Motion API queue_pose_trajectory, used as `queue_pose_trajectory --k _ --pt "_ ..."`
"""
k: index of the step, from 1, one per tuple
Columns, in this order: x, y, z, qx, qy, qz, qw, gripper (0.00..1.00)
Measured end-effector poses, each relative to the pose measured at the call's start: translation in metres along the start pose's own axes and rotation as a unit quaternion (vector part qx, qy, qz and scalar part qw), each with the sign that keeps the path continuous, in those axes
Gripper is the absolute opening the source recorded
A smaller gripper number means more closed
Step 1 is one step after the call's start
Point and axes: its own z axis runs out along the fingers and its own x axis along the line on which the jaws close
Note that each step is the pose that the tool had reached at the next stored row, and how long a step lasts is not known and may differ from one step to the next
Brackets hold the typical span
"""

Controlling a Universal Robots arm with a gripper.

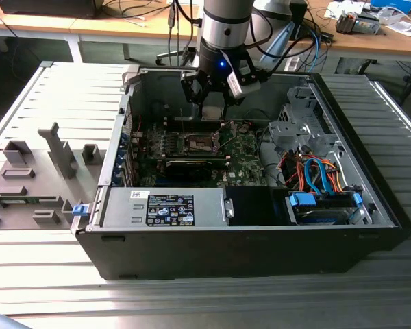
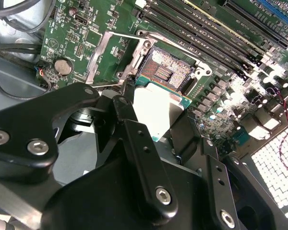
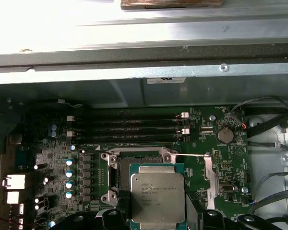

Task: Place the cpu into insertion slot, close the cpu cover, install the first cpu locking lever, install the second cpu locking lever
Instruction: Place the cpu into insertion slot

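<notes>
My gripper (image 1: 212,92) hangs inside the open computer case (image 1: 246,240), just above the green board. It is shut on the cpu (image 3: 158,196), a flat silver-grey square chip, with a black finger (image 2: 129,108) on each of two opposite edges. In both wrist views the cpu (image 2: 158,108) hovers level and partly overlaps the insertion slot (image 3: 134,165). The slot's dark pin field (image 2: 165,72) is bare. The cpu cover (image 3: 210,177), a thin silver frame, stands swung open beside the slot, and the same cover (image 2: 98,52) appears in the second wrist view. A thin wire lever (image 3: 192,155) lies unlatched.
Long black memory slots (image 3: 129,129) run beside the socket, with a coin battery (image 3: 224,135) near the cover. The power supply (image 1: 164,205), a drive cage (image 1: 294,130) and blue and orange cables (image 1: 318,171) crowd the case. Grey fixtures (image 1: 27,178) sit on the table at the exterior view's left.
</notes>
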Motion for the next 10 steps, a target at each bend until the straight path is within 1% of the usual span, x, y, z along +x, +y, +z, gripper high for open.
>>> queue_pose_trajectory --k 10 --pt "0.0000 0.0000 0.0000 -0.0001 -0.0004 0.005 0.99999 0.54"
